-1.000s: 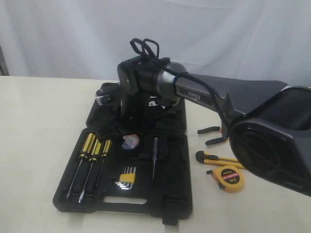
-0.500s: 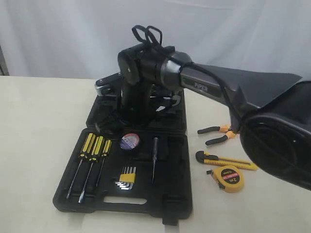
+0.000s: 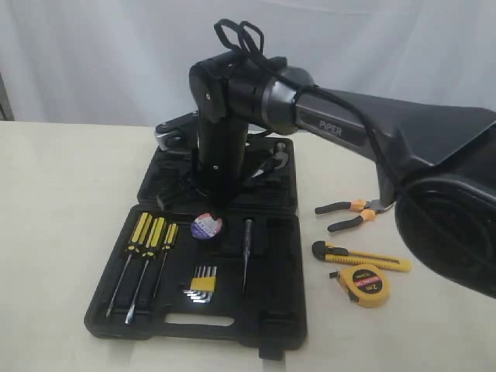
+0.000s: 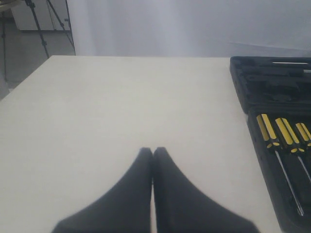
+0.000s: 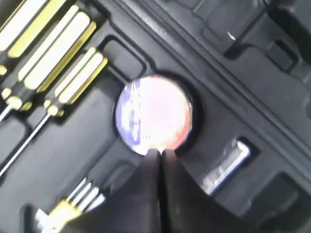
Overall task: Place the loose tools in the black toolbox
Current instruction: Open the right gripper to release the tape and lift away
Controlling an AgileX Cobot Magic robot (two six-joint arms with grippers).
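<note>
Right wrist view: you see the right gripper (image 5: 159,154) with its two fingers pressed together and nothing between them. The black tape roll (image 5: 154,115), label up, lies flat in a round recess of the black toolbox (image 5: 73,145), directly ahead of the fingertips. The tips overlap the roll's near edge in this view, so you cannot tell whether they touch it. The three screwdrivers (image 5: 58,63) lie to one side of the roll, near the gripper. The hex key set (image 5: 68,208) shows beside the fingers.

Exterior view: your right arm (image 3: 232,101) stands over the open toolbox (image 3: 279,310), wrist pointing down, with the tape roll (image 3: 207,225) just beneath its lower end. The pliers (image 3: 353,213), the utility knife (image 3: 360,256) and the tape measure (image 3: 364,284) lie on the table (image 3: 62,194), outside the case and well apart from the right gripper. They are on the side from which the arm reaches in.

Left wrist view: the left gripper (image 4: 152,153) also has its fingers closed tight and empty. It hangs over bare table (image 4: 121,97), with the toolbox (image 4: 272,82) and the screwdrivers (image 4: 282,133) off to one side, apart from it.
</note>
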